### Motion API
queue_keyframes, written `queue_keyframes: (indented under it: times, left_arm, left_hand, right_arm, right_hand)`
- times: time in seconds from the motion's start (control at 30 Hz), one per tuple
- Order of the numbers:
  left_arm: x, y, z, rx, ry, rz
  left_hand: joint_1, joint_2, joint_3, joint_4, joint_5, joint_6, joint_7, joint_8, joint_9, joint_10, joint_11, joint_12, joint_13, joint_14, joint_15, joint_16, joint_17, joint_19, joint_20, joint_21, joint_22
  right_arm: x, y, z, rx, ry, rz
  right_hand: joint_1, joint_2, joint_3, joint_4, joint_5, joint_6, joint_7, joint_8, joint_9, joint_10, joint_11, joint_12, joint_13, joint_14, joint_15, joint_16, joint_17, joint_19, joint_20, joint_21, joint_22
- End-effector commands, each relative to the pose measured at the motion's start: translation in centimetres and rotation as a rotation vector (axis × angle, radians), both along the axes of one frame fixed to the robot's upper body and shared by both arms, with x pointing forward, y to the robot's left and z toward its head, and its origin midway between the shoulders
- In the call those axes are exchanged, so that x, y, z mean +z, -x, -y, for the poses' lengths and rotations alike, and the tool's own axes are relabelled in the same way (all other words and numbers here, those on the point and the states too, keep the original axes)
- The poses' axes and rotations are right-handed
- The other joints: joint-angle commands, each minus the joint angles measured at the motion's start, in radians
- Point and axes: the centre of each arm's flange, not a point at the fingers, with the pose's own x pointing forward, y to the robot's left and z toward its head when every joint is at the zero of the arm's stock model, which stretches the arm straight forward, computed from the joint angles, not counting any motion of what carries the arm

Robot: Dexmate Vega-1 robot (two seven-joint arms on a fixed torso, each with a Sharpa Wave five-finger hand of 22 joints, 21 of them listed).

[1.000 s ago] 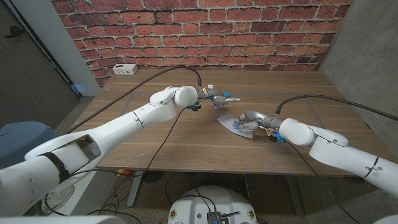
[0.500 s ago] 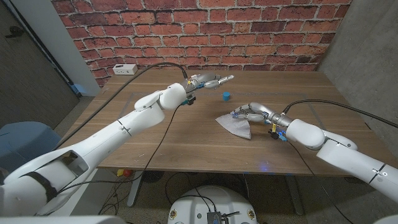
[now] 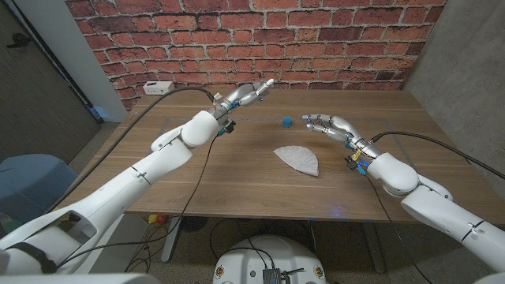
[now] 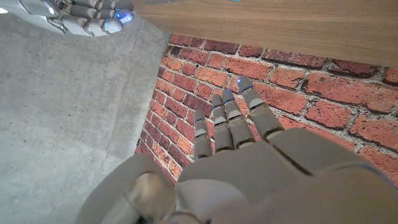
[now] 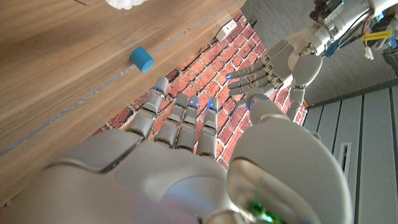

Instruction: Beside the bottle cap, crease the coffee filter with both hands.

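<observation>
The folded white coffee filter point(image 3: 298, 159) lies on the wooden table point(image 3: 197, 185), near the blue bottle cap point(image 3: 287, 121). Both the left hand point(image 3: 251, 94) and right hand point(image 3: 333, 126) hover with fingers spread, holding nothing. Unpressed, the light paper could spring open, softening the crease.

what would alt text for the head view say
A folded white coffee filter lies on a wooden table before a brick wall, a small blue bottle cap just beyond it. The left robot hand and right robot hand hover open above the table, holding nothing.
</observation>
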Motion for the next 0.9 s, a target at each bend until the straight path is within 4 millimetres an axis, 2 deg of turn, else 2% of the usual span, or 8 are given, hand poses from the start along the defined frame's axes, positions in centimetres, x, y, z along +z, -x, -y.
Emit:
queue_keyframes:
  times: [0.03, 0.2, 0.4, 0.47, 0.53, 0.6, 0.73, 0.9]
  left_arm:
    - [-1.3, 0.0, -5.1, -0.139, 0.223, -0.055]
    - [-2.0, -0.1, -6.6, -0.18, 0.274, -0.078]
    - [-2.7, -0.3, -8.5, -0.209, 0.306, -0.101]
    - [-3.0, -0.5, -9.1, -0.212, 0.323, -0.106]
    - [-3.4, -0.6, -9.8, -0.214, 0.332, -0.113]
    - [-4.0, -0.9, -10.7, -0.216, 0.341, -0.139]
    - [-5.0, -1.3, -12.3, -0.194, 0.366, -0.162]
    - [-6.6, -2.4, -14.3, -0.188, 0.453, -0.203]
  left_hand:
    - [0.035, 0.03, 0.021, 0.003, -0.005, -0.056, -0.011, -0.002, -0.001, -0.064, -0.009, -0.006, -0.004, -0.085, -0.008, -0.005, -0.004, -0.055, -0.025, -0.015, -0.003]
    - [0.058, 0.05, 0.057, 0.014, -0.006, -0.126, -0.012, -0.004, -0.005, -0.156, -0.054, -0.008, -0.011, -0.166, -0.021, -0.002, -0.007, -0.104, -0.051, -0.02, -0.008]
    - [0.078, 0.053, 0.093, 0.019, -0.007, -0.201, -0.009, -0.005, -0.007, -0.245, -0.087, -0.01, -0.016, -0.245, -0.049, -0.005, -0.01, -0.158, -0.089, -0.026, -0.013]
    - [0.081, 0.053, 0.101, 0.02, -0.007, -0.22, -0.005, -0.007, -0.008, -0.266, -0.09, -0.01, -0.017, -0.266, -0.057, -0.006, -0.01, -0.172, -0.094, -0.027, -0.014]
    - [0.085, 0.053, 0.11, 0.02, -0.008, -0.241, 0.002, -0.008, -0.008, -0.297, -0.1, -0.012, -0.018, -0.286, -0.062, -0.005, -0.011, -0.185, -0.103, -0.027, -0.015]
    - [0.088, 0.053, 0.116, 0.02, -0.008, -0.255, 0.001, -0.009, -0.008, -0.312, -0.104, -0.012, -0.019, -0.297, -0.067, -0.005, -0.011, -0.196, -0.107, -0.028, -0.015]
    - [0.09, 0.052, 0.122, 0.02, -0.009, -0.267, 0.005, -0.008, -0.009, -0.327, -0.105, -0.011, -0.019, -0.313, -0.067, -0.006, -0.011, -0.205, -0.112, -0.028, -0.016]
    - [0.092, 0.049, 0.127, 0.02, -0.01, -0.279, 0.016, -0.008, -0.009, -0.341, -0.097, -0.01, -0.02, -0.319, -0.065, -0.003, -0.012, -0.208, -0.114, -0.026, -0.016]
  right_arm:
    - [0.2, -0.9, 1.2, 0.026, -0.199, 0.028]
    - [0.4, -1.4, 1.4, 0.047, -0.284, 0.054]
    - [1.1, -1.8, 1.6, 0.056, -0.37, 0.087]
    - [1.3, -2.0, 1.9, 0.05, -0.398, 0.099]
    - [1.7, -2.1, 2.3, 0.039, -0.432, 0.111]
    - [2.3, -2.1, 2.5, 0.038, -0.479, 0.122]
    - [3.1, -1.7, 1.0, 0.062, -0.491, 0.132]
    - [4.7, -1.6, -2.2, 0.183, -0.491, 0.127]
  right_hand:
    - [-0.025, 0.001, -0.02, 0.004, -0.001, -0.035, 0.006, -0.002, 0.004, -0.033, 0.004, 0.002, 0.001, -0.023, 0.012, -0.004, -0.007, -0.014, -0.003, -0.009, -0.001]
    - [-0.055, -0.005, -0.036, 0.014, -0.005, -0.051, 0.014, 0.001, 0.004, -0.046, 0.016, 0.006, 0.0, -0.034, 0.026, -0.003, -0.014, -0.017, -0.005, -0.015, -0.002]
    - [-0.077, -0.006, -0.046, 0.023, -0.007, -0.045, 0.025, 0.008, 0.004, -0.05, 0.017, 0.009, -0.001, -0.038, 0.032, -0.002, -0.019, -0.016, -0.006, -0.018, -0.003]
    - [-0.086, -0.007, -0.05, 0.026, -0.007, -0.039, 0.029, 0.012, 0.004, -0.047, 0.016, 0.011, -0.001, -0.034, 0.035, 0.001, -0.021, -0.016, -0.006, -0.019, -0.003]
    - [-0.107, -0.008, -0.058, 0.033, -0.008, -0.019, 0.041, 0.02, 0.003, -0.017, 0.032, 0.025, -0.002, -0.011, 0.042, 0.011, -0.028, -0.008, -0.004, -0.021, -0.004]
    - [-0.115, -0.008, -0.06, 0.034, -0.007, -0.006, 0.051, 0.025, 0.003, -0.004, 0.036, 0.029, -0.002, 0.001, 0.046, 0.015, -0.033, 0.0, -0.004, -0.02, -0.004]
    - [-0.117, -0.006, -0.06, 0.033, -0.006, -0.001, 0.059, 0.026, 0.003, 0.006, 0.039, 0.032, -0.003, 0.006, 0.049, 0.015, -0.039, 0.005, -0.007, -0.021, -0.004]
    - [-0.093, 0.011, -0.043, 0.016, -0.001, 0.006, 0.06, 0.026, 0.002, 0.013, 0.035, 0.032, -0.003, 0.013, 0.044, 0.014, -0.05, 0.017, -0.017, -0.021, -0.005]
